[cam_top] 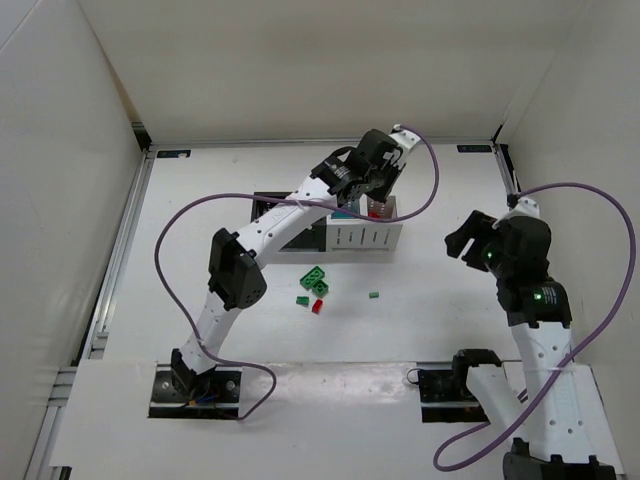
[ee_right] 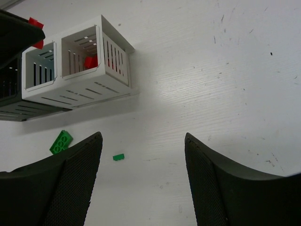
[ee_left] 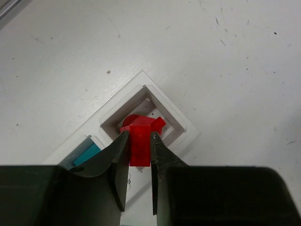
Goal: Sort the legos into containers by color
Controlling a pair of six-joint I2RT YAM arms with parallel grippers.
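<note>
Your left arm (cam_top: pixel 235 275) reaches from its base at the lower left diagonally up across the table (cam_top: pixel 450 330) to the row of containers (cam_top: pixel 365 236) near the middle. The left gripper (cam_top: pixel 372 198) hangs over the right-hand end of that row. In the left wrist view its jaws are clenched on a red brick (ee_left: pixel 139 147), pinched upright between the two fingers (ee_left: pixel 117 165). Directly beneath the brick is the square opening of a white bin (ee_left: pixel 143 80), with other red pieces (ee_left: pixel 141 120) lying inside. Teal shows inside the neighbouring bin to the left.

In front of the containers, loose legos lie on the table. There is a pair of green bricks (cam_top: pixel 316 280) close together, a smaller green piece (cam_top: pixel 301 298) just beside them, and a small red piece (cam_top: pixel 318 307) next to that. One tiny green piece (cam_top: pixel 373 295) sits apart to the right.

Further right, your right gripper (cam_top: pixel 465 240) hovers above bare table, well apart from the containers. Its jaws are released, spread wide, with nothing between them. Its wrist camera looks back past its fingers (ee_right: pixel 75 183) at the white bins, where a red piece (ee_right: pixel 91 62) rests inside the end bin.
</note>
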